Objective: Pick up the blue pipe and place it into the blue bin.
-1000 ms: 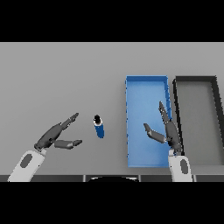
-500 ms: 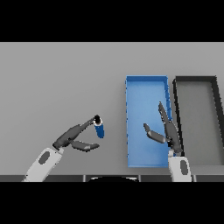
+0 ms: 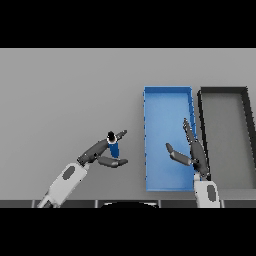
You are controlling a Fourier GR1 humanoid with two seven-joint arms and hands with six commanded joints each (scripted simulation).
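Blue pipe [image 3: 113, 148]: on the surface left of the blue bin [image 3: 167, 95], now reached by the left hand [image 3: 102, 152], fingers spread either side, not yet closed; right hand [image 3: 192, 150] spread, idle over bin.

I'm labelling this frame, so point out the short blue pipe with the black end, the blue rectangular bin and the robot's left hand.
blue pipe [image 3: 114, 149], head view, on its blue body.
blue bin [image 3: 167, 89], head view, on its far rim.
left hand [image 3: 93, 152], head view, on the back of the hand.

Short blue pipe [image 3: 114, 148] with black end, left of blue bin [image 3: 167, 100].
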